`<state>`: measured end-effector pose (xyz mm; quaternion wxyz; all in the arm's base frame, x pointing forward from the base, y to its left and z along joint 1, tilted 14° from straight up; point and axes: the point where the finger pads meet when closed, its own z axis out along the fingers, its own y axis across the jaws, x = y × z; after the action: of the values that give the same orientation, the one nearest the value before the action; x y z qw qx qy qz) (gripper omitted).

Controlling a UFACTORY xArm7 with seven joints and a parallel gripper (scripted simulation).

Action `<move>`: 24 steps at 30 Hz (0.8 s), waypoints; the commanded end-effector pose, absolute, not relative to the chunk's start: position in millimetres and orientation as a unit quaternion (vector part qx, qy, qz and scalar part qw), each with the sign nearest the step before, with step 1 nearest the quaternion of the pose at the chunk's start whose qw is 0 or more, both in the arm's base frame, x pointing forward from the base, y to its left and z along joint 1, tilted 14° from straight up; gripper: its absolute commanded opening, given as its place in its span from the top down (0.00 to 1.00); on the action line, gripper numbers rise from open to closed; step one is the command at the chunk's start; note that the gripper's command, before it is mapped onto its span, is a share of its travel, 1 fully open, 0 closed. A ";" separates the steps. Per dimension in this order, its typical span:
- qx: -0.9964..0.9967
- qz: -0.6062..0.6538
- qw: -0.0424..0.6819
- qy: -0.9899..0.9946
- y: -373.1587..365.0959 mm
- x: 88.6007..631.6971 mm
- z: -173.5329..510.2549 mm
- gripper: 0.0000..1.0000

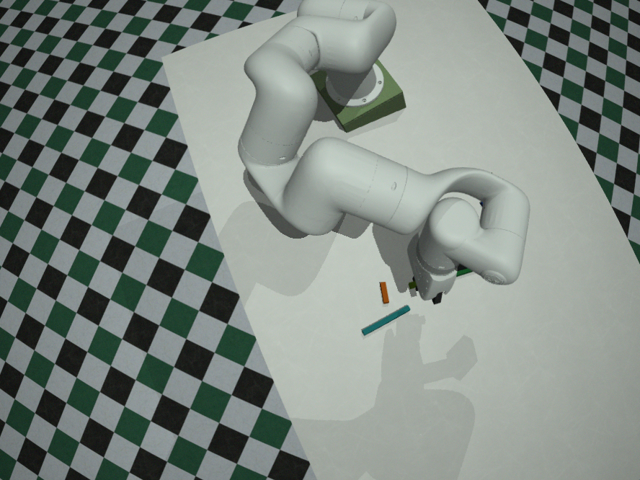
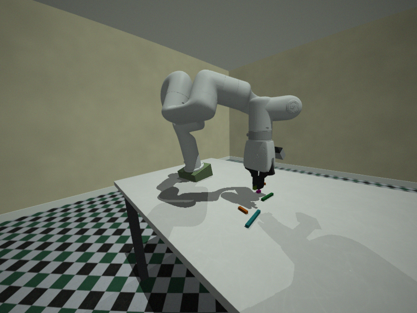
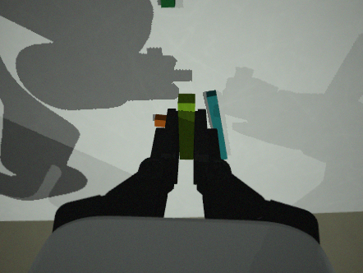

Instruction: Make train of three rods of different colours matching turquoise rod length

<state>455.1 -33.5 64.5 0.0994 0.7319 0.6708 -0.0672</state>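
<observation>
My gripper (image 3: 186, 125) is shut on the lime rod (image 3: 186, 125) and holds it above the table, also in the exterior view (image 2: 257, 183). The turquoise rod (image 1: 385, 320) lies flat on the table below and to the right of the gripper; it shows in the exterior view (image 2: 252, 218) and in the wrist view (image 3: 217, 123). The orange rod (image 1: 383, 292) (image 2: 243, 209) lies just behind the turquoise one. A green rod (image 2: 266, 196) lies beside the gripper, partly hidden under the arm in the top view (image 1: 463, 271). A magenta rod (image 2: 258, 191) lies under the gripper.
The arm's green base (image 1: 362, 98) stands at the far end of the table. The table's left edge runs near the rods. The arm's shadow covers the table around the rods.
</observation>
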 end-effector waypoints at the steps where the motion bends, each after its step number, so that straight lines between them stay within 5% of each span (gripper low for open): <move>1: 0.732 -0.067 0.100 0.671 -29.0 454.7 83.6 0.96; 24: 0.780 -0.059 0.102 0.615 -0.7 454.1 80.3 0.96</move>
<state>453.6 -13.6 81.7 0.0988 0.7603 0.6389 -0.0634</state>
